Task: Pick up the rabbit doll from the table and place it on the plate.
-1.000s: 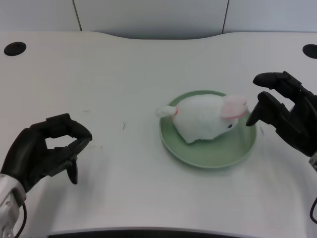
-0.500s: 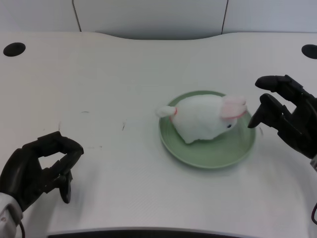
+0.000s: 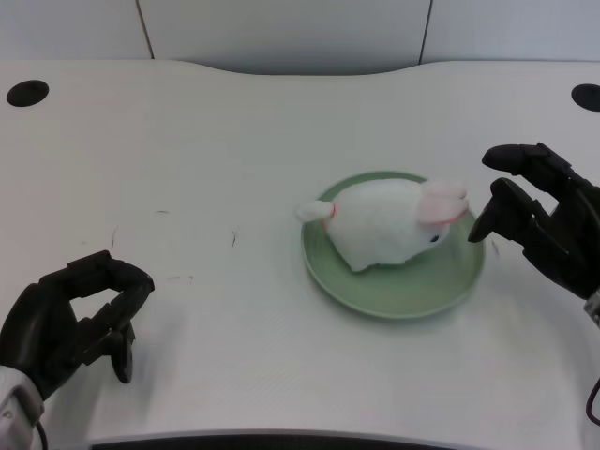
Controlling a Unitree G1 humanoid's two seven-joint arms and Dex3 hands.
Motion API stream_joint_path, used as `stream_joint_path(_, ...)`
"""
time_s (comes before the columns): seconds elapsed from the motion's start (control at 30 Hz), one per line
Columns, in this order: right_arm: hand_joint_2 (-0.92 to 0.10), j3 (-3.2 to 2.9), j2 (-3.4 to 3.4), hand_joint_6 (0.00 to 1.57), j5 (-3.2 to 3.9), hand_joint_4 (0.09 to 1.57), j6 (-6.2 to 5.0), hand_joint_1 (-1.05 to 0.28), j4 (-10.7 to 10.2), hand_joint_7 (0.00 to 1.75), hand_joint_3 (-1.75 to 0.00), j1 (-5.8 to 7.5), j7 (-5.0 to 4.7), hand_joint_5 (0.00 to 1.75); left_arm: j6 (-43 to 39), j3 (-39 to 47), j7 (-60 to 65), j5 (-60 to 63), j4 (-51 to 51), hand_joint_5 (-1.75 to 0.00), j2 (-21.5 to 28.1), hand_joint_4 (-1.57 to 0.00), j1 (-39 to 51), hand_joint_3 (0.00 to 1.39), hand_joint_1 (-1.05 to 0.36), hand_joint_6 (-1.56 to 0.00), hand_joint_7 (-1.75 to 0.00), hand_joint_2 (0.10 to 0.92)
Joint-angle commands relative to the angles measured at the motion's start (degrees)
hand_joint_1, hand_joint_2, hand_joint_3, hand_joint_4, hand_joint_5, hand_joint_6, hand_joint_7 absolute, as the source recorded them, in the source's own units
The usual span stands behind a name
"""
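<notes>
One rabbit doll (image 3: 386, 222) is lying on the one green plate (image 3: 394, 292). Left hand (image 3: 70, 322) is hovering low at the table's (image 3: 234, 141) near-left, fingers curled inward, gripping nothing.

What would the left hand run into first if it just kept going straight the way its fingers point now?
Likely the white table. The left hand holds nothing, its curled fingers pointing only slightly down over bare tabletop, well left of the plate and rabbit doll. Its height above the surface is unclear.

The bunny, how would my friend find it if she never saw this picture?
Look at the white table, then the round green plate right of its middle. The rabbit doll lies on it: soft, white, pink-eared, the only fluffy thing there.
</notes>
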Motion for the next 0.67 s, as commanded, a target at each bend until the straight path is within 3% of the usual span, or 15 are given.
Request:
stream_joint_path(0.03, -0.92, -0.66, -1.18, 0.48, -0.20, 0.63, -1.39, -0.44, 1.76, 1.31, -0.29, -1.59, -0.59, 1.64, 0.11, 0.83, 0.68, -0.64, 0.40, -1.47, 0.00, -1.49, -0.46, 0.40, -0.49, -1.25, -1.31, 0.921)
stream_joint_path(0.1, -0.92, -0.79, -0.29, 0.50, -0.55, 0.65, -3.84, -0.45, 4.32, 1.30, -0.28, -2.73, -1.49, 1.63, 1.38, 1.45, 0.51, -0.83, 1.58, -1.50, 0.97, -1.48, -1.47, 0.40, -0.50, -1.22, -1.36, 0.921)
stream_joint_path(0.17, -0.92, -0.82, 0.13, 0.52, -0.54, 0.68, -4.94, -0.46, 5.57, 1.29, -0.28, -3.35, -2.13, 1.63, 2.20, 2.01, 0.64, -0.95, 2.47, -1.51, 1.32, -1.48, -2.13, 0.39, -0.50, -1.20, -1.39, 0.921)
stream_joint_path(0.33, -0.92, -0.71, 0.04, 0.53, -0.34, 0.68, -5.80, -0.47, 6.69, 1.28, -0.28, -3.79, -2.15, 1.63, 2.44, 2.46, 0.51, -0.74, 2.85, -1.50, 1.15, -1.49, -2.43, 0.39, -0.50, -1.21, -1.38, 0.921)
stream_joint_path(0.47, -0.92, -0.92, -0.01, 0.54, -0.10, 0.66, -5.88, -0.48, 7.22, 1.27, -0.30, -3.95, -2.23, 1.66, 2.61, 2.55, 0.49, -0.99, 2.58, -1.49, 0.94, -1.48, -2.30, 0.41, -0.48, -1.22, -1.38, 0.921)
stream_joint_path(0.6, -0.92, -1.15, -0.28, 0.52, 0.58, 0.63, -5.41, -0.49, 7.34, 1.29, -0.29, -3.84, -0.64, 1.67, 2.26, 2.16, 0.30, -0.40, 2.32, -1.51, 1.31, -1.49, -1.82, 0.40, -0.50, -1.22, -1.39, 0.921)
stream_joint_path(0.67, -0.92, -1.15, -0.35, 0.51, 0.50, 0.62, -5.27, -0.49, 7.30, 1.31, -0.28, -3.82, -0.63, 1.68, 2.44, 2.28, 0.33, -0.66, 2.05, -1.50, 1.17, -1.49, -1.81, 0.40, -0.50, -1.22, -1.39, 0.921)
